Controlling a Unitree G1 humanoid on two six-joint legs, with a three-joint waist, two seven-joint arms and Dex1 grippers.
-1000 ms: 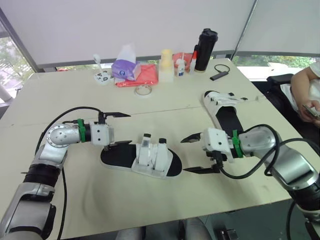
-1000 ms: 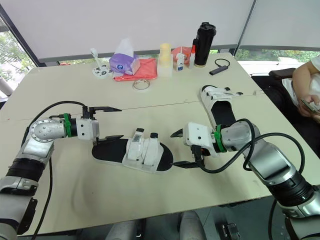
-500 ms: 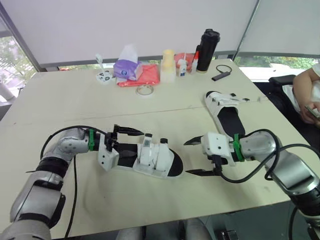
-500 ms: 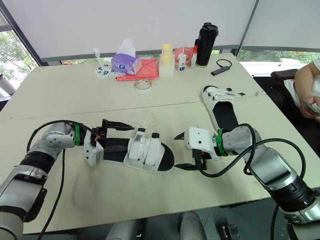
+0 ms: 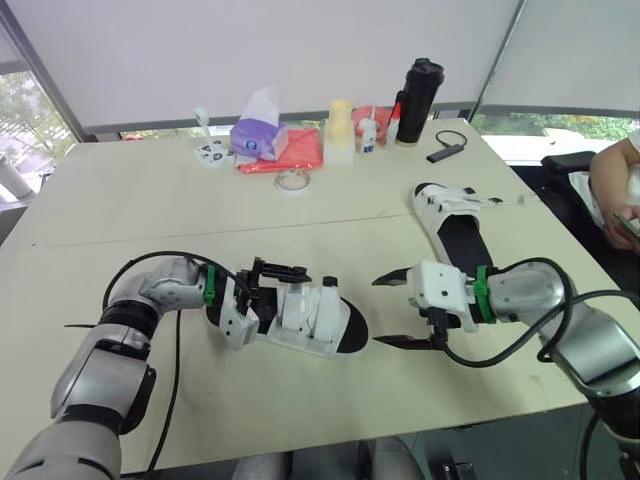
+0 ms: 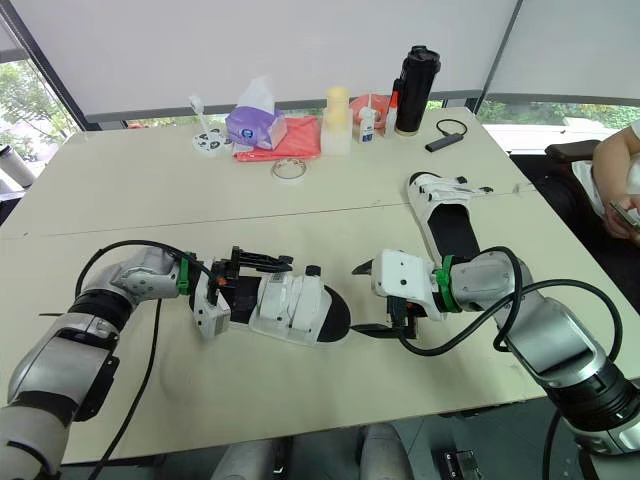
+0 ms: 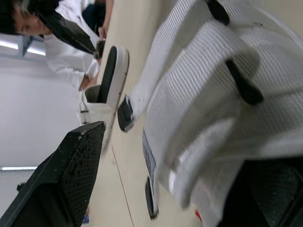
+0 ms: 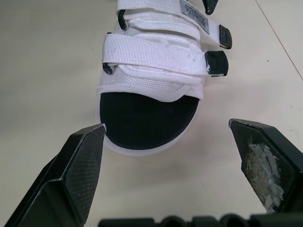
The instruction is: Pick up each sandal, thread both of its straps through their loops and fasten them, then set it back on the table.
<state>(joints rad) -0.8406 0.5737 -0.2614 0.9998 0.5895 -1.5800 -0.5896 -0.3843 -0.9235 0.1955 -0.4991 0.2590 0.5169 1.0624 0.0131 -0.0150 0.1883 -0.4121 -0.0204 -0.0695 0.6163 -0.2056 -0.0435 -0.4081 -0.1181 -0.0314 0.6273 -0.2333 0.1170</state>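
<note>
The near sandal (image 5: pixel 305 318), with white straps and a black footbed, lies flat on the table in front of me. My left gripper (image 5: pixel 275 295) is at its heel end, open, with one finger above the other and the straps (image 7: pixel 213 94) close in front. My right gripper (image 5: pixel 388 310) is open just off the toe, and the gap between its fingers (image 8: pixel 80 165) faces the toe (image 8: pixel 147 118). The second sandal (image 5: pixel 455 225) lies farther back on the right, with its straps loose.
Along the table's far edge stand a purple tissue pack (image 5: pixel 255 135) on a red cloth (image 5: pixel 295 152), a yellow bottle (image 5: pixel 340 130), a black flask (image 5: pixel 415 88) and a small black device (image 5: pixel 445 152). A tape ring (image 5: pixel 290 181) lies nearby. A person's arm (image 5: pixel 615 185) is at the right edge.
My left gripper has moved right along the table and turned, going from beside the sandal's heel to just behind its straps. The right gripper has hardly moved. The sandal has stayed put.
</note>
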